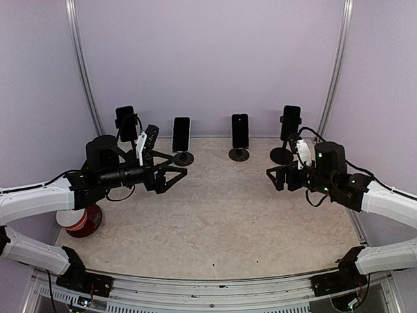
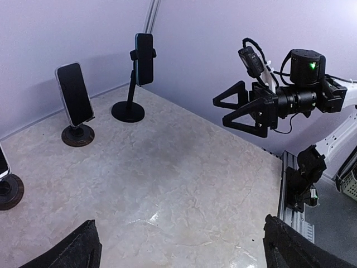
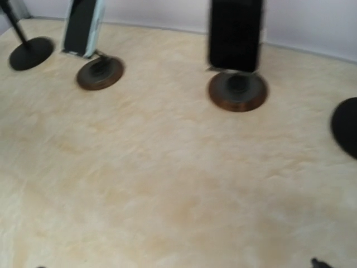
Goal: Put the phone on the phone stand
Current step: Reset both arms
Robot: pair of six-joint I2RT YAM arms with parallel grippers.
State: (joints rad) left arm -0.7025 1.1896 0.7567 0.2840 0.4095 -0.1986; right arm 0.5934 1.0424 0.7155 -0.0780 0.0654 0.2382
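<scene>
We see four phones, each one propped upright on its own stand in a row along the back wall of the tabletop (image 1: 215, 222). The far-left phone (image 1: 126, 124) is clipped on a tall stand, partly behind the left arm (image 1: 39, 199). The second phone (image 1: 181, 134) leans on a low stand with a round base (image 1: 184, 158). The third phone (image 1: 240, 130) sits on another low stand (image 1: 239, 154). The far-right phone (image 1: 291, 122) is held on a tall stand (image 1: 281, 155).

No phone lies loose on the tabletop and neither arm carries one.

The left jaws are spread wide and hold nothing. They hang above the tabletop just in front of the second phone's base and point to the right. The right arm (image 1: 391, 202) reaches in from the other side. The right jaws are likewise spread and bare. They point to the left, near the base of the far-right stand. The two arms face each other, well apart.

The right wrist view is blurred. It shows two phones on brown round bases and dark bases at both edges.

A red tub (image 1: 83, 223) with a white rim stands at the left edge, partly under the left arm.
</scene>
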